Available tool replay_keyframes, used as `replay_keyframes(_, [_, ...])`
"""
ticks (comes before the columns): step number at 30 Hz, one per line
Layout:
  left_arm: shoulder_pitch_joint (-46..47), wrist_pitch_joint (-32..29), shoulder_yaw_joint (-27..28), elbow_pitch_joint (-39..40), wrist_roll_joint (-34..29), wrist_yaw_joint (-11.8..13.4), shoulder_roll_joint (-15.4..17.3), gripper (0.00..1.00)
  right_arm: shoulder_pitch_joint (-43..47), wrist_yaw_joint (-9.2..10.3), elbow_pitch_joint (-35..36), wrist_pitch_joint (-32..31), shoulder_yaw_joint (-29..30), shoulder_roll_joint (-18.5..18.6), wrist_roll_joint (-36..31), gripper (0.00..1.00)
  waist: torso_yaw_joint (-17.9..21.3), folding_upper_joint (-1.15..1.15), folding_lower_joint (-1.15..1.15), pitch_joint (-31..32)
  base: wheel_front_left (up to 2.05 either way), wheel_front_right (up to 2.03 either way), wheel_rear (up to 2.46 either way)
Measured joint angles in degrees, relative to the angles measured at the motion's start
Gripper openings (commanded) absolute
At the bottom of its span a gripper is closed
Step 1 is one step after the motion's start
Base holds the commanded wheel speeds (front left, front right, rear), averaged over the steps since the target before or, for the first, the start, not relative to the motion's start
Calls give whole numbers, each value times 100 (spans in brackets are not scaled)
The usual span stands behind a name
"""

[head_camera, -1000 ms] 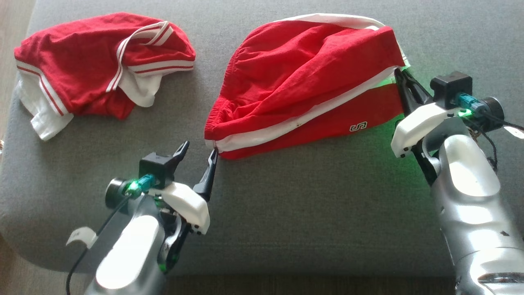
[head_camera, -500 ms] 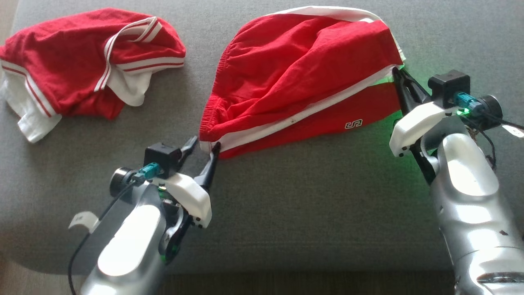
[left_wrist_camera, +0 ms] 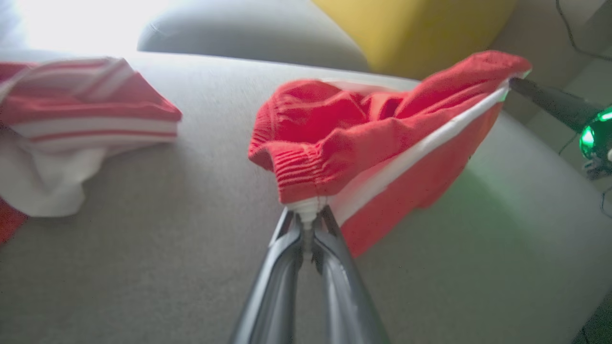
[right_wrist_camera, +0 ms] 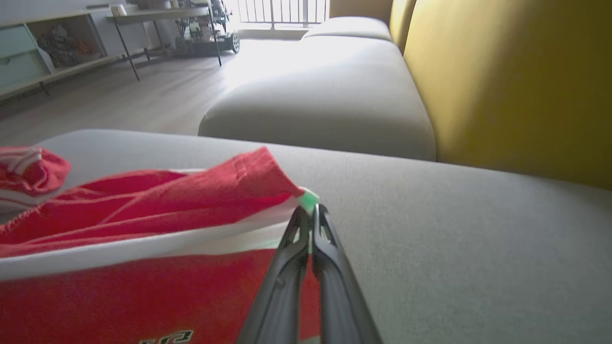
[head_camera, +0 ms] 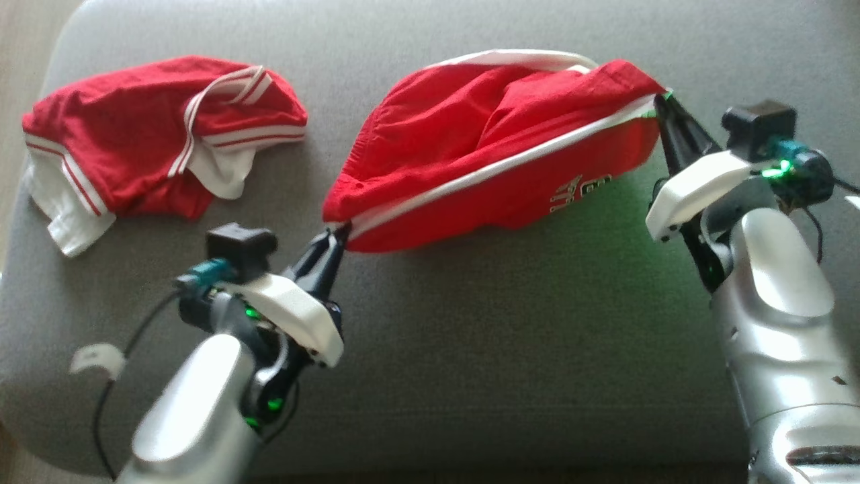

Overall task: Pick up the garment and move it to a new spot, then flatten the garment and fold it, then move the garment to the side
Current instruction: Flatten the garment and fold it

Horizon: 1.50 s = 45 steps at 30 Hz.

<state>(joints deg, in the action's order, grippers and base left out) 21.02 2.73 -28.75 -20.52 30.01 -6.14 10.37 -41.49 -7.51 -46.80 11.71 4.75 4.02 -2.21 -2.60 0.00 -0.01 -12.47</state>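
The left pincer (head_camera: pixel 334 236) is clenched on one corner of the red fabric shorts with a white side stripe (head_camera: pixel 497 148). In the left wrist view its two dark fingers (left_wrist_camera: pixel 282 272) pinch the gathered white hem. The right pincer (head_camera: pixel 662 101) is clamped on the opposite corner. The shorts hang stretched between the two pincers, higher at the right end, their middle sagging toward the grey upholstered sofa seat (head_camera: pixel 504 336). I cannot tell whether the lowest fold touches it. A crumpled red-and-white striped garment (head_camera: pixel 154 134) lies on the seat, well apart to the left.
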Motion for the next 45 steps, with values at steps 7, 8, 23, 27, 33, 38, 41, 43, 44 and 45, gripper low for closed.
replay_keyframes(7, [97, -531, 397, 975, 673, -51, 341, 0, 35, 0, 915, -797, -234, 281, 855, 0, 137, 0, 0, 424, 0, 0, 0])
replay_keyframes(8, [148, -630, 428, 1077, 753, -63, 392, 0, 70, -1, 1103, -954, -290, 343, 1005, 0, 166, 0, 0, 479, 0, 0, 0])
replay_keyframes(23, [2080, -1894, 872, 1454, 1454, -16, 589, 0, -254, 0, 3055, -3466, -286, 1161, 3607, 0, 717, 0, 0, 759, 0, 0, 0])
replay_keyframes(27, [2569, -2034, 779, 1182, 1454, -49, 599, 0, -605, 0, 3023, -3858, -152, 1180, 3914, 0, 820, 0, 0, 659, 0, 0, 0])
replay_keyframes(33, [3319, -1845, 604, 578, 1346, -93, 609, 0, -1345, 0, 2675, -3718, -357, 1071, 3810, 0, 986, 0, 1, 369, 0, 0, 0])
replay_keyframes(38, [4278, -1176, 472, -165, 973, -100, 580, 0, -2236, 0, 1941, -2951, -577, 964, 3434, 0, 1124, 0, 1, -38, 0, 0, 0])
replay_keyframes(41, [4743, -775, 393, -454, 760, -100, 552, 0, -2649, 0, 1664, -2484, -633, 951, 3253, 0, 1163, 0, 2, -240, 0, 0, 0])
replay_keyframes(43, [5197, -338, 334, -765, 547, -137, 509, 0, -3092, 0, 1388, -1981, -660, 925, 3084, 0, 1194, 0, 2, -455, 0, 0, 0])
replay_keyframes(44, [5391, -125, 325, -900, 467, -142, 488, 0, -3298, 0, 1265, -1753, -693, 923, 3008, 0, 1208, 0, 2, -560, 0, 0, 0])
replay_keyframes(45, [5569, 110, 309, -1040, 359, -142, 478, 0, -3492, 0, 1144, -1508, -714, 918, 2936, 0, 1219, 0, 2, -668, 0, 0, 0])
